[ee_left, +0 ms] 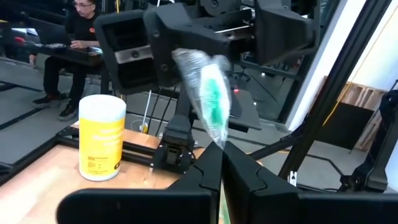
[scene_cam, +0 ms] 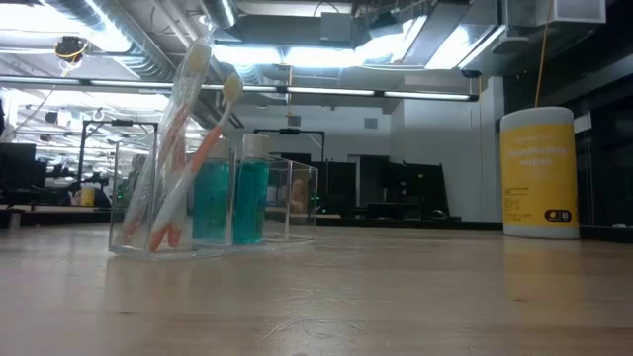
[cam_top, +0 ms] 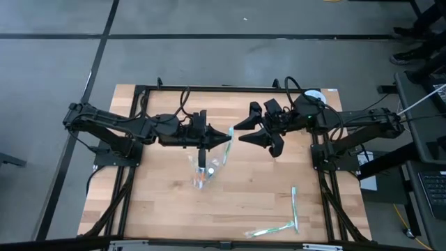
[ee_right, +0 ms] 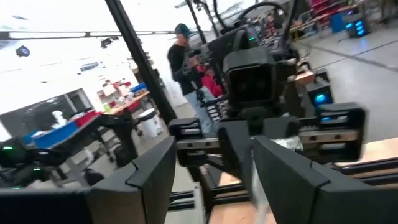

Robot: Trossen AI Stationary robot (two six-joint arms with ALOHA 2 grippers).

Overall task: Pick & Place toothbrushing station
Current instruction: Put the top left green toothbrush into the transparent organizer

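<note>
Clearly the left pincer (cam_top: 224,135) is clenched on a wrapped toothbrush (ee_left: 208,96), its fingers (ee_left: 205,171) pinching near the upper end so the green head in clear film stands up toward the right pincer (cam_top: 240,131), whose fingers (ee_right: 152,168) are spread wide just beside the tip, apparently ready for a handover or to strip the wrapper. Below them on the bench (cam_top: 160,195) stands the clear organiser (scene_cam: 213,198), already holding orange brushes and teal bottles. Two more wrapped brushes (cam_top: 282,219) lie close together near the front right corner. To do this step well, I judge the right pincer should close on the wrapper squarely, above the left's grip, before any pull, since the film looks slippery. A yellow canister (scene_cam: 539,173) sits at the far right corner; its label text is too small to read.
</note>
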